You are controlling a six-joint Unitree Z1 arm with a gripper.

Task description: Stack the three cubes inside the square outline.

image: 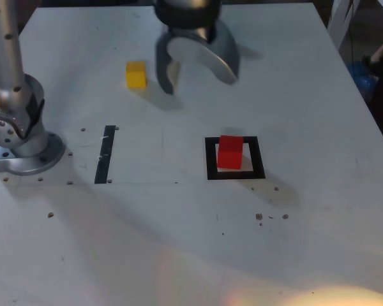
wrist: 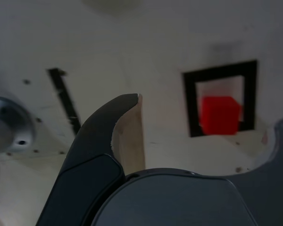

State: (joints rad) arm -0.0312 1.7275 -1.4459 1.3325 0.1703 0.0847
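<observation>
1. Gripper (image: 195,67): jaws spread wide, empty, above table (image: 179,242) near far edge.
2. Yellow cube (image: 136,74): ext. view only, just beside gripper on that view's left; not in wrist view.
3. Red cube (image: 230,152): inside square outline (image: 210,159), both views, edges approx. parallel w/ frame.
4. Tape strip (image: 106,154): long axis runs near-to-far.

A robotics lab: arm base (image: 19,137) bolted to a tape-marked white table (image: 179,255).
</observation>
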